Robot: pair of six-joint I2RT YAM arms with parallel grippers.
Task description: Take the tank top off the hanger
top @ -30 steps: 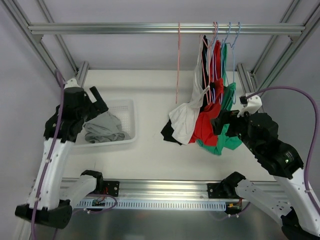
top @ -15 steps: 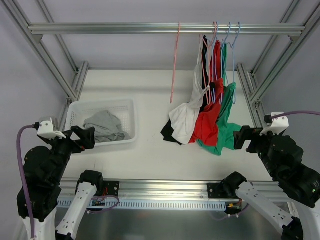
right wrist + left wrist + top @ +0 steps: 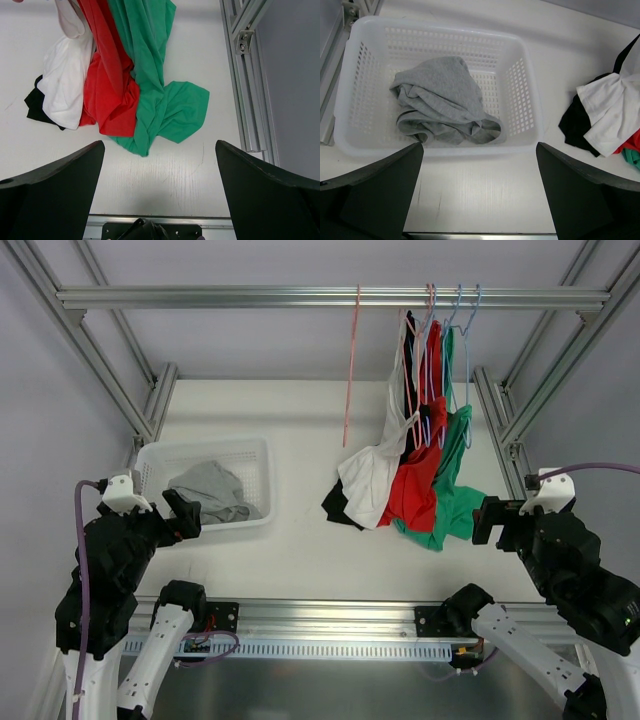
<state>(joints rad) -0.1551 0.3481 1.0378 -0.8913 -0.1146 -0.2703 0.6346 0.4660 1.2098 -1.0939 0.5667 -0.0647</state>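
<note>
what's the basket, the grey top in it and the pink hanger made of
The basket looks like white moulded plastic, slightly glossy, with a regular grid of holes in its walls. The tank top is a soft matte knit, probably cotton jersey, judging by its limp folds. The hanger is thin pink wire, likely coated metal, but too fine to be sure.

surface: white tabletop (image 3: pixel 300 550), faint scuffs | frame: silver aluminium extrusion, crossbar (image 3: pixel 200 297) overhead at far side, slanted struts left (image 3: pixel 80 340) and right (image 3: pixel 571 350), rail (image 3: pixel 330 612) along near edge | walls: plain pale grey (image 3: pixel 35 430) | light: even, soft shadows
</note>
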